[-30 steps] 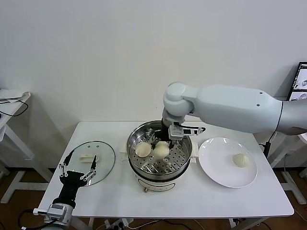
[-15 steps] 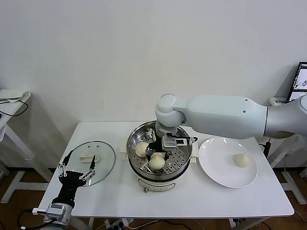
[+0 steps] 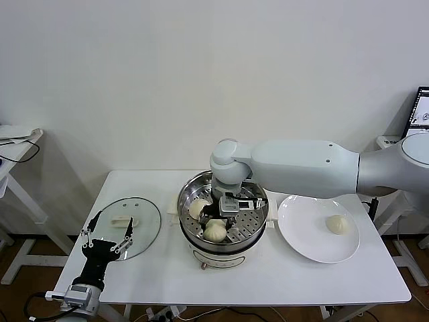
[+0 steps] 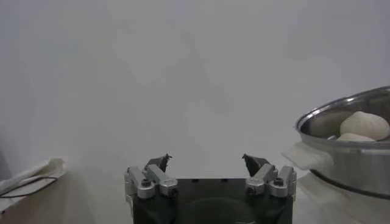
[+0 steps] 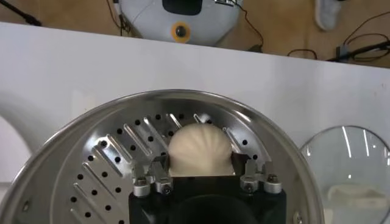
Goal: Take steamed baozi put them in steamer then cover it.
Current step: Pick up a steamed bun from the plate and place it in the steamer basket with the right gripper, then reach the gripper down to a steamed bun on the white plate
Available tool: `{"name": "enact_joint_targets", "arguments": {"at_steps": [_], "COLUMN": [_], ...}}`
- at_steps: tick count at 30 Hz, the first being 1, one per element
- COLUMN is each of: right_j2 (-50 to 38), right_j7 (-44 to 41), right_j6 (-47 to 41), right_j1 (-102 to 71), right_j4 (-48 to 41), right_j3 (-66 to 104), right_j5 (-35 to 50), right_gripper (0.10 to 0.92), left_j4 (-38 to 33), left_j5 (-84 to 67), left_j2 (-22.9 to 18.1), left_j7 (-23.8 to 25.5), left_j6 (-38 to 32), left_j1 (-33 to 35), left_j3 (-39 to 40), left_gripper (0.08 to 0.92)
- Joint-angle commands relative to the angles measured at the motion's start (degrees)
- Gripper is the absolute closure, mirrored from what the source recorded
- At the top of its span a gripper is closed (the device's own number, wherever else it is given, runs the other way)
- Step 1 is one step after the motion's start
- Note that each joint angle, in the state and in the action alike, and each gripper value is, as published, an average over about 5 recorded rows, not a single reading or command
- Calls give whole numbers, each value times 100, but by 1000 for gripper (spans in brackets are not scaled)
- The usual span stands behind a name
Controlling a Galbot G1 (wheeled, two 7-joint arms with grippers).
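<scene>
The steel steamer stands mid-table with my right gripper down inside it. A pleated baozi rests on the perforated tray between that gripper's fingers, which stand open along its sides. That same bun lies at the near side of the tray, and a second baozi is behind it to the left. A third baozi lies on the white plate. The glass cover lies flat on the left. My left gripper waits open in front of it.
The left wrist view shows the open left gripper empty, with the steamer and a baozi off to one side. A side table with cables stands far left. A monitor is at the right edge.
My right gripper has carried a baozi down and toward the near side of the steamer tray, and its fingers are still against the bun's sides. The left arm has not moved.
</scene>
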Motion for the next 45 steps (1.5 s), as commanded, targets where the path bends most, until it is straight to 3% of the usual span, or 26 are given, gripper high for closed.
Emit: {"name": "enact_joint_targets", "arguments": {"at_steps": [1, 9, 17, 23, 28, 37, 45], "right_j2": [-173, -1335, -3222, -4151, -4476, -4094, -3523], "right_j7": [-75, -408, -1066, -1342, -1485, -1397, -1136], "right_j6": [-162, -503, -2227, -3172, -3673, -3515, -3325], "right_j1": [118, 785, 856, 32, -1362, -3264, -3847], "right_j4": [65, 136, -1, -251, -633, -1861, -2526], "right_j3": [51, 297, 325, 699, 2011, 4157, 4869], "right_j5": [188, 1198, 2006, 1387, 507, -691, -1328], "right_gripper": [232, 203, 203, 203, 203, 203, 203], "left_j4": [-28, -126, -232, -273, -305, -358, -334], "left_j5": [3, 11, 43, 101, 145, 182, 204], "left_j2": [-6, -13, 1, -5, -38, -38, -59], "left_j7": [0, -7, -19, -23, -30, -43, -49], "left_j6": [2, 6, 13, -1, -9, -1, 4], "left_j1": [16, 73, 113, 142, 143, 175, 167], "left_j3": [-4, 8, 80, 147, 229, 309, 340], "left_gripper": [177, 177, 177, 177, 177, 177, 177]}}
